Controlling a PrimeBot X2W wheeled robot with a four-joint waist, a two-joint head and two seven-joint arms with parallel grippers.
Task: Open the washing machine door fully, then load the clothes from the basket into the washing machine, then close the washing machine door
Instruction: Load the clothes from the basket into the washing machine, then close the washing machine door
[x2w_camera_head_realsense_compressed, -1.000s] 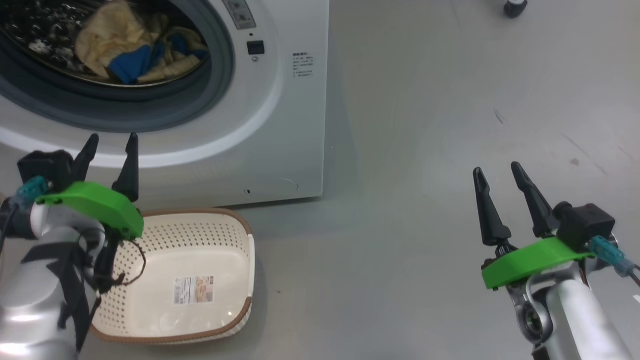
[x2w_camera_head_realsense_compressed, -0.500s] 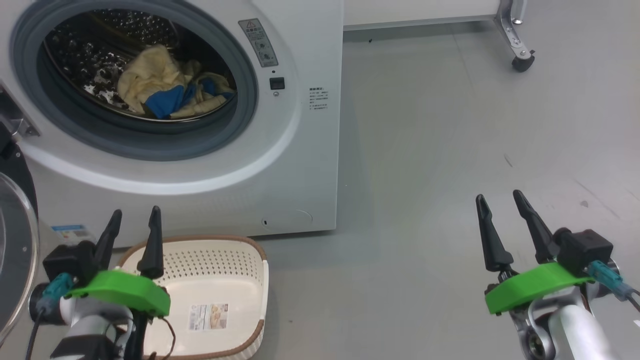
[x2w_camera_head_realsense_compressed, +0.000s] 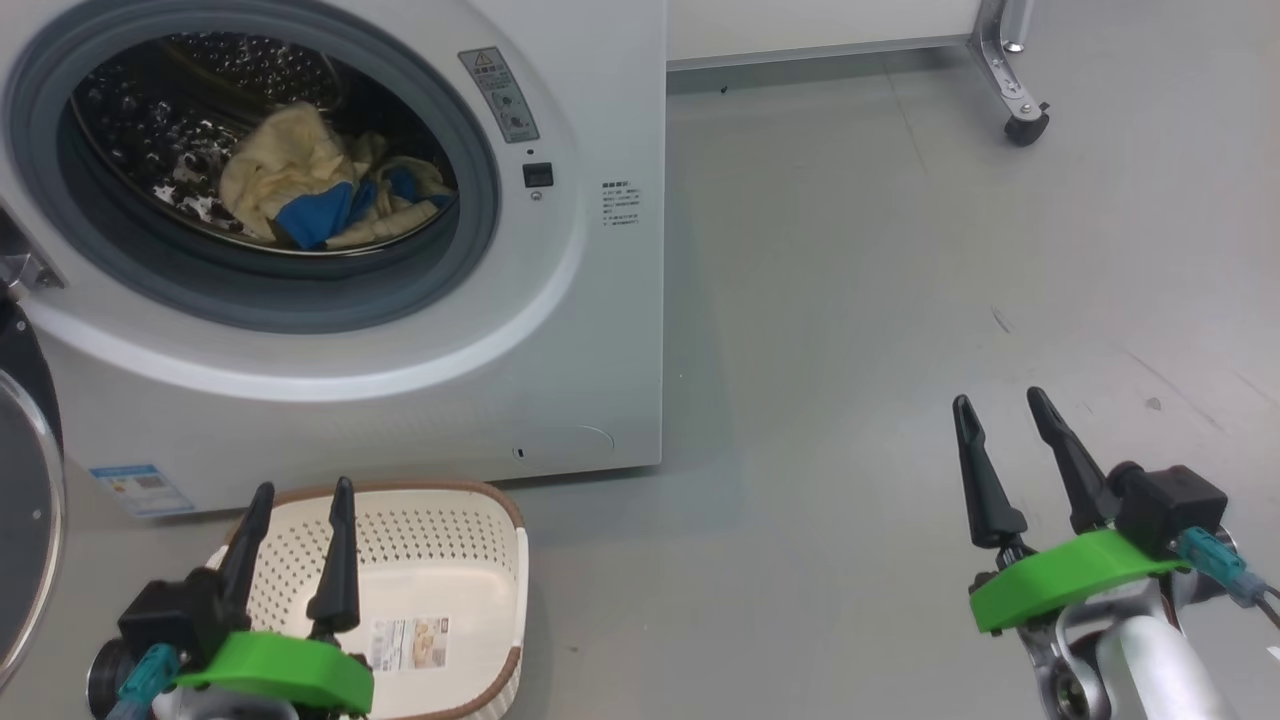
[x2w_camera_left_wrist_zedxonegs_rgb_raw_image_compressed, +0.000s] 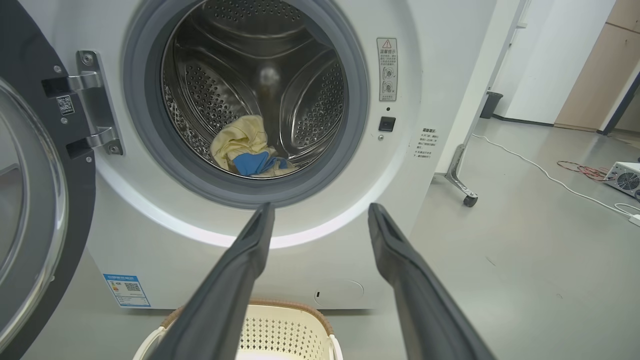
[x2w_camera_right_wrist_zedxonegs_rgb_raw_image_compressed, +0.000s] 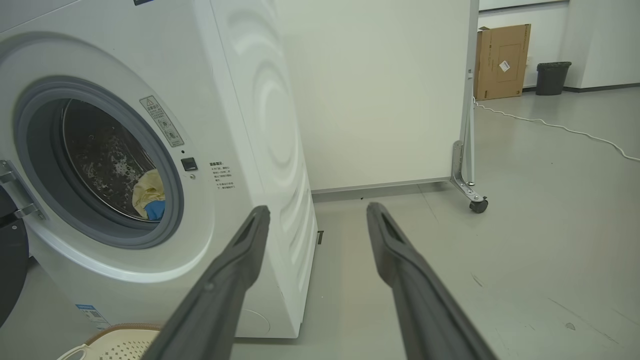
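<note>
The round, black-rimmed glass washing machine door (x2w_camera_head_realsense_compressed: 22, 500) stands swung open, left of the left claw (x2w_camera_head_realsense_compressed: 302, 487), the nearer one. The left claw and right claw (x2w_camera_head_realsense_compressed: 998, 397) hang low, spread and empty, fingers pointing forward. The pale yellow and blue clothes (x2w_camera_head_realsense_compressed: 310, 190) lie inside the white washing machine (x2w_camera_head_realsense_compressed: 600, 300). The cream perforated basket (x2w_camera_head_realsense_compressed: 420, 530) is empty.

Ahead of your left pincer (x2w_camera_left_wrist_zedxonegs_rgb_raw_image_compressed: 319, 206) the drum mouth of the washing machine (x2w_camera_left_wrist_zedxonegs_rgb_raw_image_compressed: 320, 270) stands unblocked, the clothes (x2w_camera_left_wrist_zedxonegs_rgb_raw_image_compressed: 245, 150) lying low inside. The washing machine door (x2w_camera_left_wrist_zedxonegs_rgb_raw_image_compressed: 80, 210) hangs open on its left and the basket (x2w_camera_head_realsense_compressed: 440, 530) sits just under it. Around your right pincer (x2w_camera_head_realsense_compressed: 998, 397) the floor (x2w_camera_head_realsense_compressed: 850, 350) is bare, with a castor foot (x2w_camera_head_realsense_compressed: 1025, 128) well ahead.
</note>
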